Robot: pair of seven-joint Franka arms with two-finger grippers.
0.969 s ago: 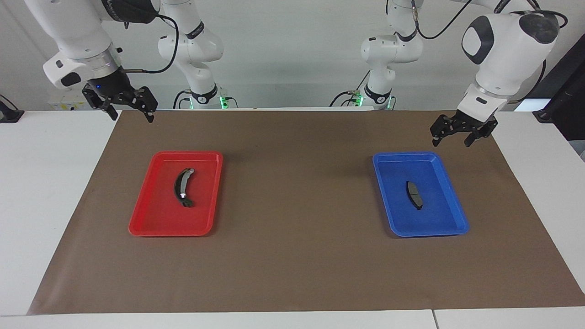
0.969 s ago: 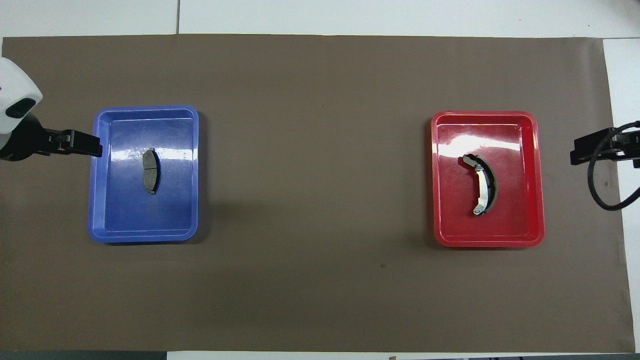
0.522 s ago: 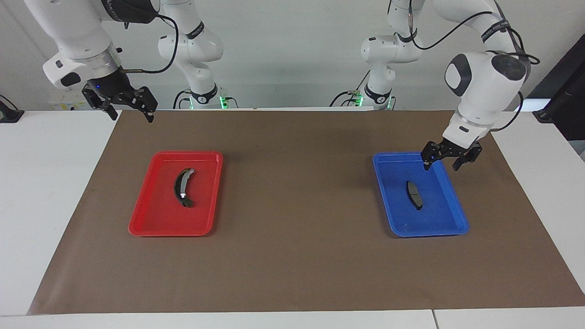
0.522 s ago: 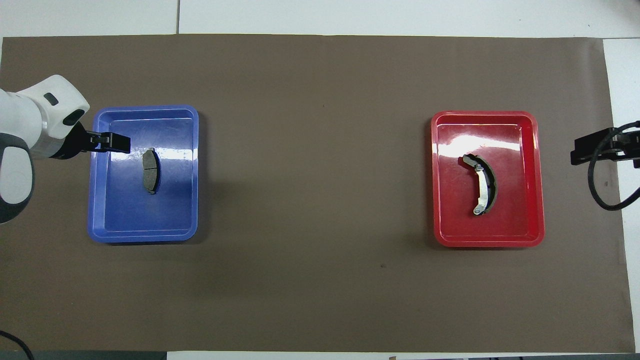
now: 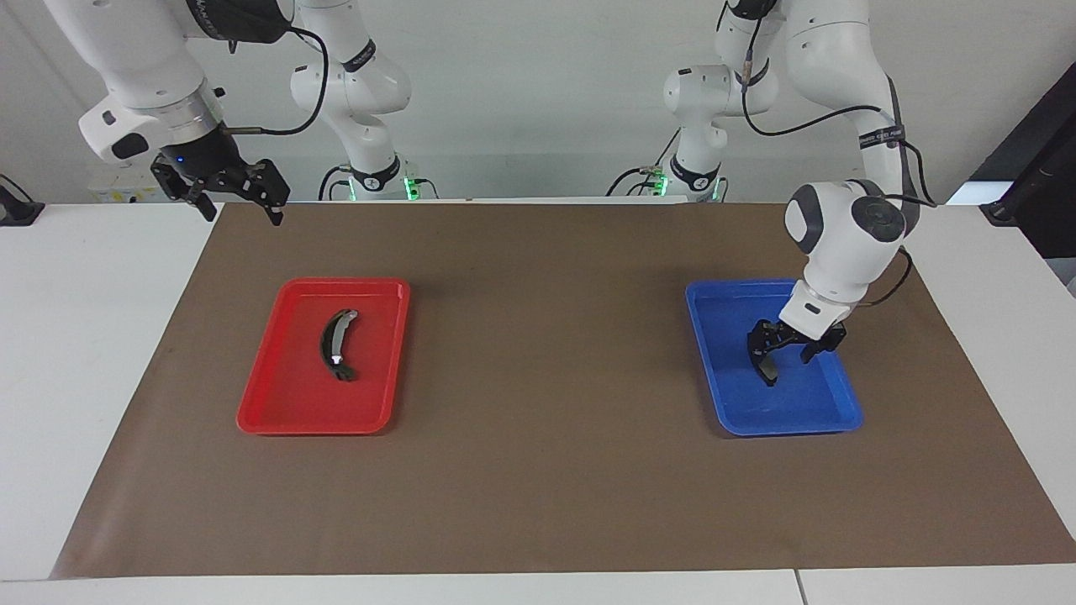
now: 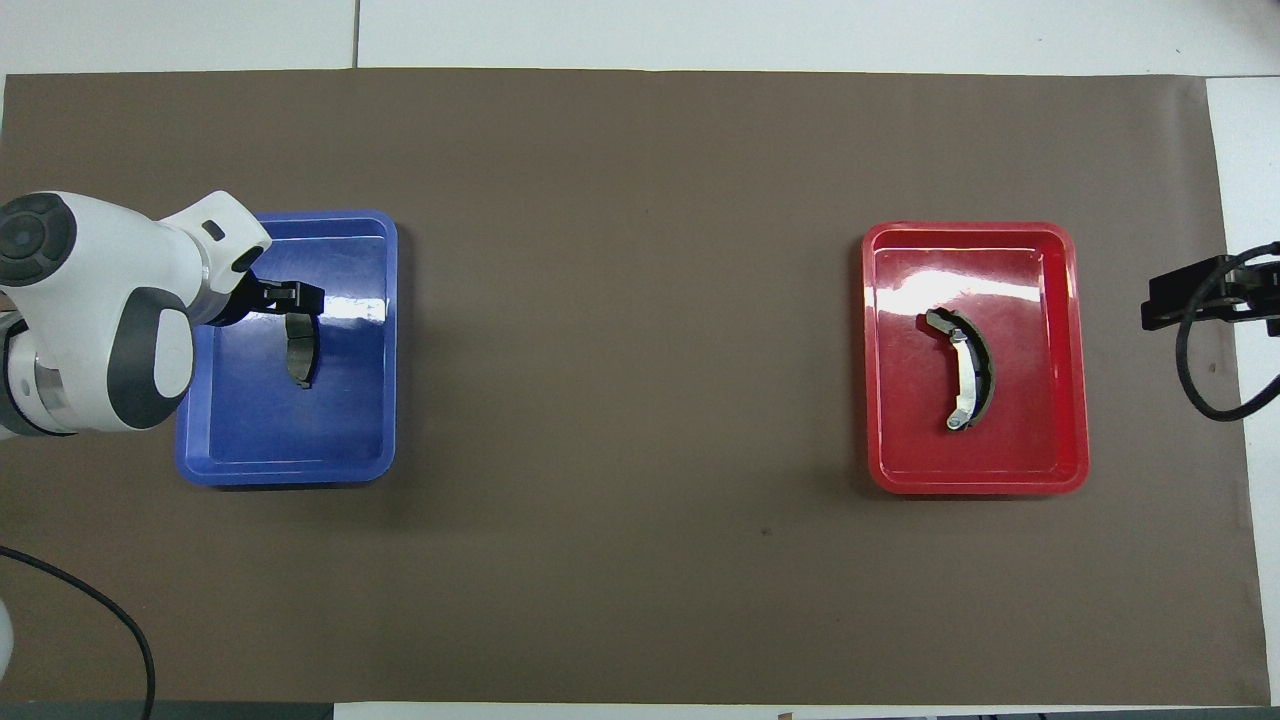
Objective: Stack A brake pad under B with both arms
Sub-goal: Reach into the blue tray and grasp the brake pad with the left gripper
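Note:
The A brake pad [image 5: 767, 370] lies in the blue tray [image 5: 790, 427] at the left arm's end of the table; in the overhead view it [image 6: 301, 358] shows as a short, plain grey piece. My left gripper [image 5: 784, 351] is open and low over the pad's end farther from the robots, and in the overhead view the gripper [image 6: 300, 297] covers that end. I cannot tell whether it touches the pad. B [image 5: 334, 344], the longer crescent [image 6: 968, 370], lies in the red tray [image 5: 311, 427]. My right gripper [image 5: 235, 200] is open and empty, and it waits high over the mat's short end.
A brown mat [image 5: 538, 470] covers most of the white table. The blue tray [image 6: 290, 472] and the red tray [image 6: 975, 486] stand far apart on it. The right gripper's tip [image 6: 1175, 300] and its cable show at the overhead view's edge.
My left arm has swung from above the mat beside the blue tray down into the tray, over the pad. The right arm, the pad and B have not moved.

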